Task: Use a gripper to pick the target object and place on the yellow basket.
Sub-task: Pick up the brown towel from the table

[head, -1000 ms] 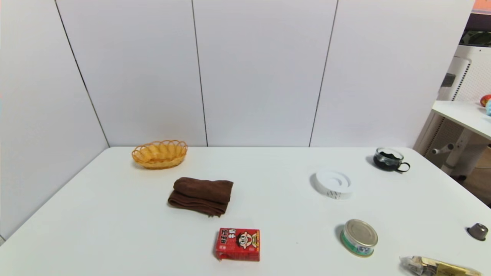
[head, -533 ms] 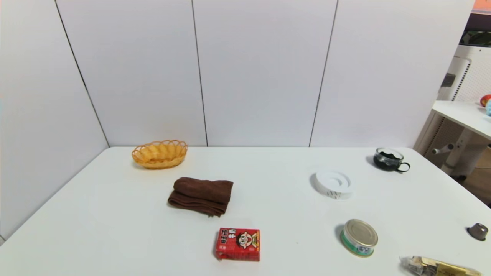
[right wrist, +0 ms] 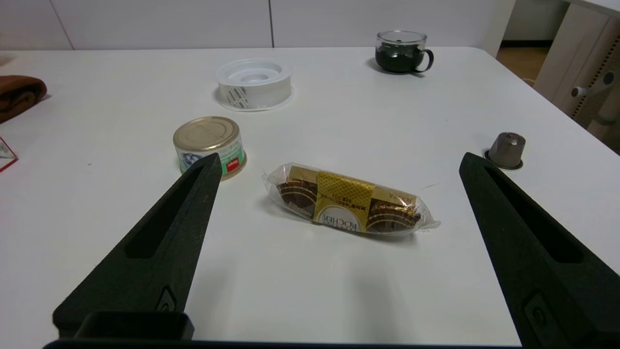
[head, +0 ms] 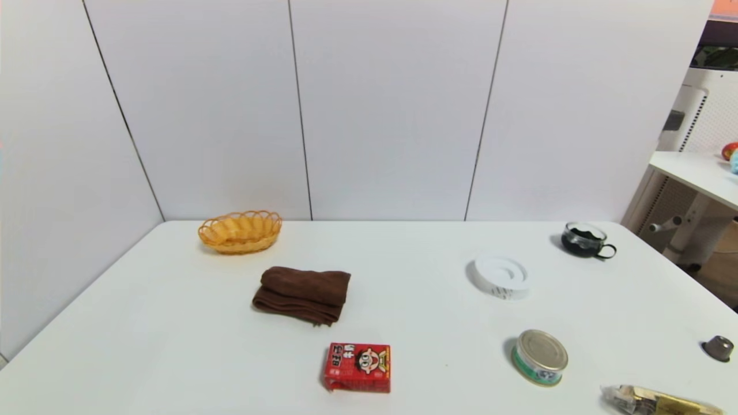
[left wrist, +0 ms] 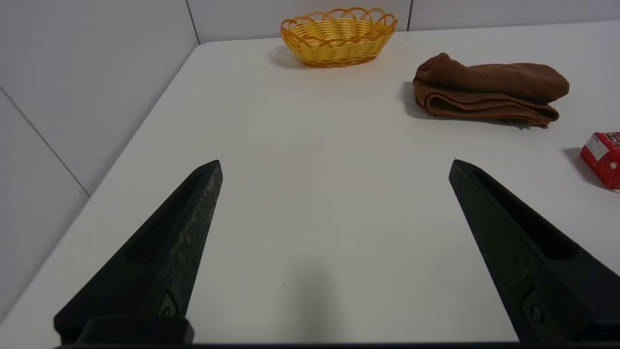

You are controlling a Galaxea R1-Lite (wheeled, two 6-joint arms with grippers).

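A dark brown folded towel (head: 302, 294) lies on the white table left of centre, also visible in the left wrist view (left wrist: 489, 89). Behind it, near the far left corner, stands the yellow wicker basket (head: 240, 231), holding nothing (left wrist: 338, 36). My left gripper (left wrist: 334, 165) hovers open over bare table near the front left, well short of the towel. My right gripper (right wrist: 339, 162) is open above the front right, over a chocolate packet (right wrist: 346, 199). Neither gripper shows in the head view.
A red carton (head: 357, 367) with a cartoon face lies in front of the towel. On the right are a white ring dish (head: 500, 276), a tin can (head: 539, 357), a dark glass cup (head: 585, 239), a small capsule (head: 719, 347) and the table's right edge (head: 680, 265).
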